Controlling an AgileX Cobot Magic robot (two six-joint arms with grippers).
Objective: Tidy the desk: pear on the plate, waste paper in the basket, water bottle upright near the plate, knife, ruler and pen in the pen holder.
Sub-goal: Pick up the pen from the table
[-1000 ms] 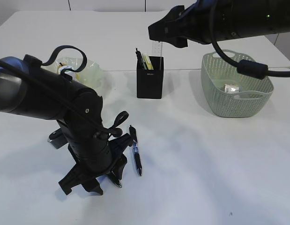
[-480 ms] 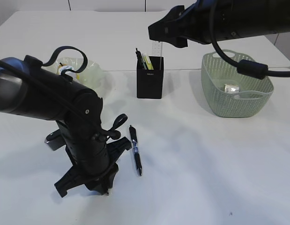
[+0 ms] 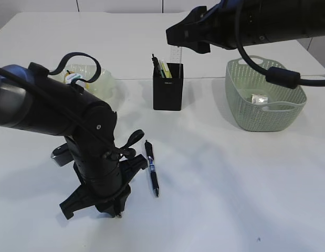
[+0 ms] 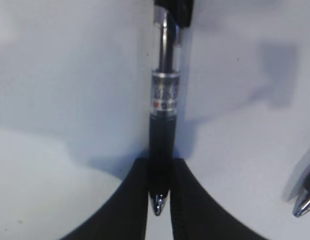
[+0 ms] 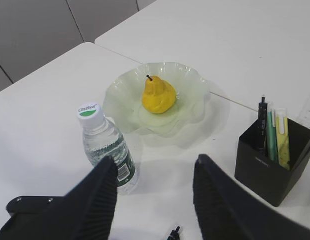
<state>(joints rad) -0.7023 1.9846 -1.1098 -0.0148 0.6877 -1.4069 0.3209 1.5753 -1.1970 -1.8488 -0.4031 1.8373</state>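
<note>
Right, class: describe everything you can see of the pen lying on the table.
The pen lies flat on the white table. It has a clear barrel, a printed silver band, a black rubber grip and a metal tip. The left end effector pinches that black grip from both sides. A second pen tip lies apart.

The left black robot arm [image 3: 73, 136] bends steeply down to the table; its gripper [image 4: 159, 200] is closed tight on a thin black-grip pen [image 4: 163, 125]; the right gripper [image 5: 155, 200] hangs high with jaws apart, holding nothing.

The water bottle [image 5: 107, 152] has a "Cestbon" cap; print on the pen holder [image 5: 273, 161] is unreadable.
</note>
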